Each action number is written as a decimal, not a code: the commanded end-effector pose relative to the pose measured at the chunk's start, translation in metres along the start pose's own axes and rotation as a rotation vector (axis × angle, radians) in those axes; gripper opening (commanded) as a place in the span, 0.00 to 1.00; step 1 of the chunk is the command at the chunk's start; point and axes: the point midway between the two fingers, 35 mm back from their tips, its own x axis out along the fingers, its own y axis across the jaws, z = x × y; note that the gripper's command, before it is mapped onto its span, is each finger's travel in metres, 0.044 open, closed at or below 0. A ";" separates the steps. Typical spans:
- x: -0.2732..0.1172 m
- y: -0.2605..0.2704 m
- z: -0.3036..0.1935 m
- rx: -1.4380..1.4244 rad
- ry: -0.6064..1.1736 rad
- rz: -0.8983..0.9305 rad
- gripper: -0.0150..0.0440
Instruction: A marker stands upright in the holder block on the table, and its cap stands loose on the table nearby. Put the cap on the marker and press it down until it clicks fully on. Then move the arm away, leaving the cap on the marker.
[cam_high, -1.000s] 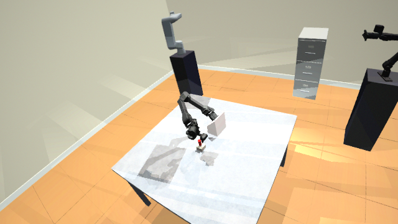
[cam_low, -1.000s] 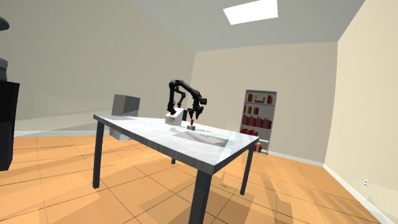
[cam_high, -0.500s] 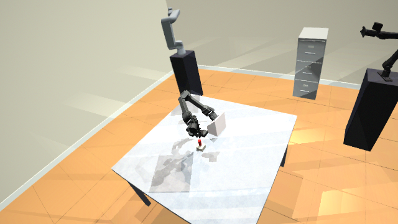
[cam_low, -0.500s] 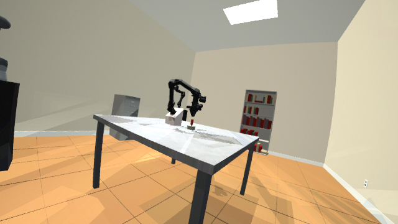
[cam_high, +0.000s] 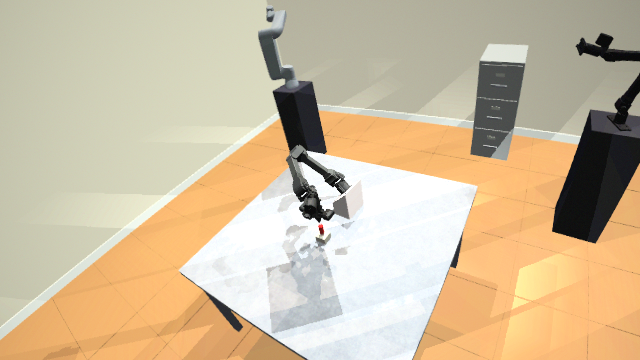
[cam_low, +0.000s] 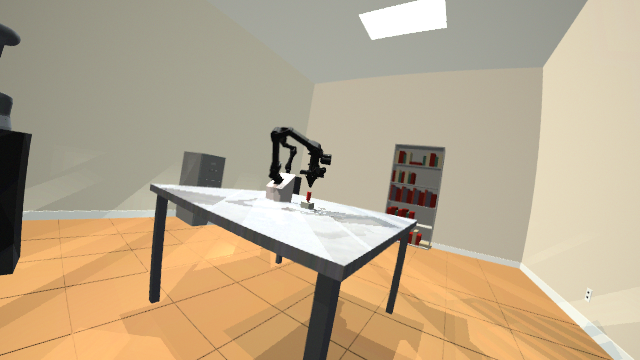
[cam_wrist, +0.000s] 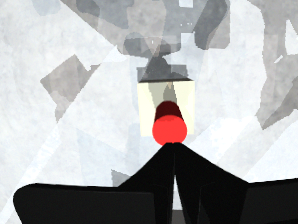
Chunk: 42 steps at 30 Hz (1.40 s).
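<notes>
The cream holder block (cam_high: 323, 241) (cam_low: 307, 205) (cam_wrist: 145, 107) sits on the table (cam_high: 385, 260) (cam_low: 240, 210). The red cap (cam_high: 321, 227) (cam_low: 309, 194) (cam_wrist: 169, 131) is upright over the block, on top of the marker; its round top shows bright in the wrist view. The marker itself is mostly hidden or too small to make out, and I cannot tell how far down the cap sits. My gripper (cam_high: 319, 220) (cam_low: 310, 186) (cam_wrist: 172, 149) is shut and empty. It points down, with its fingertips just above the cap, apart from it in the exterior view.
A pale, slanted box (cam_high: 350, 201) (cam_low: 281, 188) stands on the table beside the arm's base. Away from the table are a grey filing cabinet (cam_high: 497, 107) (cam_low: 200, 172), dark pedestals bearing other arms, and a bookshelf (cam_low: 416, 182).
</notes>
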 end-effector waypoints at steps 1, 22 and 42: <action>0.004 0.000 0.000 0.000 0.001 0.002 0.25; 0.036 0.000 0.000 0.000 0.001 0.000 0.25; -0.058 0.001 0.002 0.005 -0.001 0.009 0.34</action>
